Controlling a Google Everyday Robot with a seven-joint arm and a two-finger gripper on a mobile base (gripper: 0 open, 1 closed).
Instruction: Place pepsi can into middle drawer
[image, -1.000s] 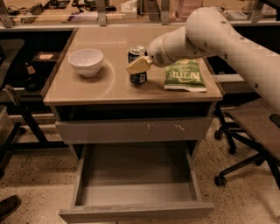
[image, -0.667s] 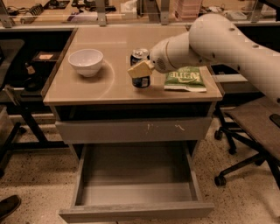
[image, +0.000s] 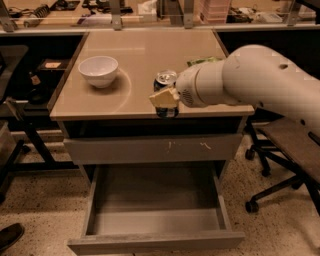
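The pepsi can (image: 165, 79), dark blue with a silver top, is held in my gripper (image: 165, 101) at the front edge of the tan table top (image: 130, 50). A pale yellow finger (image: 163, 98) crosses the can's front, and the can's lower part hangs in front of the table's edge. The middle drawer (image: 155, 220) is pulled open below, wide and shallow, with nothing in its plain grey inside. The can is above and behind the drawer's opening. My white arm (image: 250, 80) reaches in from the right.
A white bowl (image: 98, 70) stands on the table's left. A green chip bag (image: 202, 61) peeks out behind my arm. A closed grey drawer front with white scuff marks (image: 150, 148) sits above the open drawer. An office chair (image: 280, 150) stands at the right.
My gripper has carried the pepsi can from the middle of the table toward its front edge. The arm now covers most of the chip bag.
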